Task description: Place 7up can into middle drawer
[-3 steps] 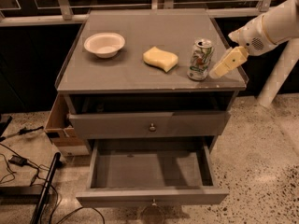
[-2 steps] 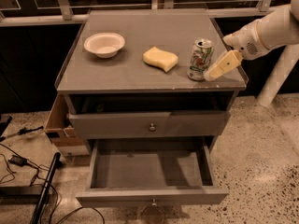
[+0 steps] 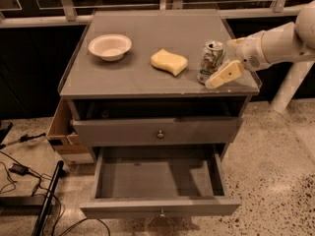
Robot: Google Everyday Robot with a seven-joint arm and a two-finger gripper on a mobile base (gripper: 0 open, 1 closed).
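The 7up can stands upright on the cabinet top, near its right front corner. My gripper reaches in from the right, level with the can. It is open: one cream finger lies along the can's front right side and the other finger shows just behind the can. The fingers are beside the can, not closed on it. The middle drawer is pulled out below, with a bare grey floor and a small knob on its front.
A yellow wavy sponge lies left of the can, and a white bowl stands at the top's left. The upper drawer front is shut. A cardboard box and cables lie at the left on the floor.
My gripper has moved a little left, closer around the can. The can, sponge, bowl and drawers have not moved.
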